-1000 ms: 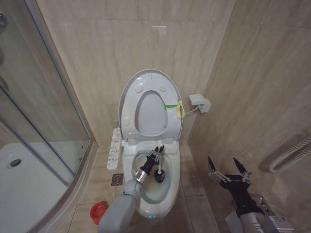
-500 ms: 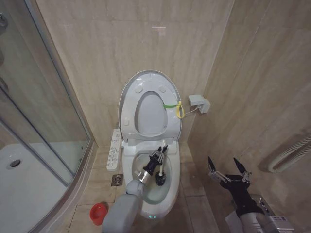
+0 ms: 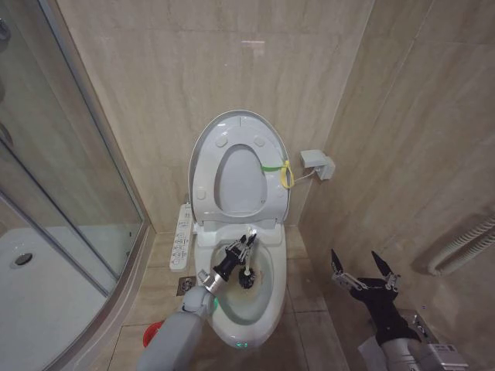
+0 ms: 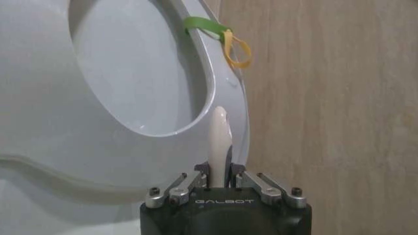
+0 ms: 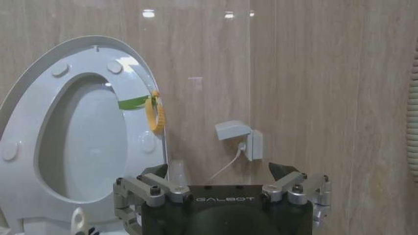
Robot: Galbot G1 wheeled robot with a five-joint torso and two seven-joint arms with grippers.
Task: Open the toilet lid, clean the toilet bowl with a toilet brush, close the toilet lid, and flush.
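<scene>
Your left jaws (image 3: 240,249) are clamped narrow on the white handle of the brush (image 3: 247,272); in the left wrist view the handle (image 4: 220,142) stands up between the two fingers (image 4: 197,177), its rounded tip above them. The black bristle head sits low inside the bowl (image 3: 232,328), against the stained wall just right of centre, with the handle tilted up and slightly to the right into the jaws. Your left arm reaches in over the bowl's front left rim.

The lid (image 3: 203,166) stands upright against the back wall with the seat (image 3: 269,185) raised against it, and a green band with a yellow loop (image 3: 287,175) hangs at the seat's right edge. A small white wall box (image 3: 318,163) with a cable sits just right of the lid.

Your right jaws (image 3: 363,270) are spread wide and hold nothing, hovering well to the right of the bowl beside the right wall. A red cup (image 3: 151,332) stands on the floor left of the bowl, partly behind your left arm
</scene>
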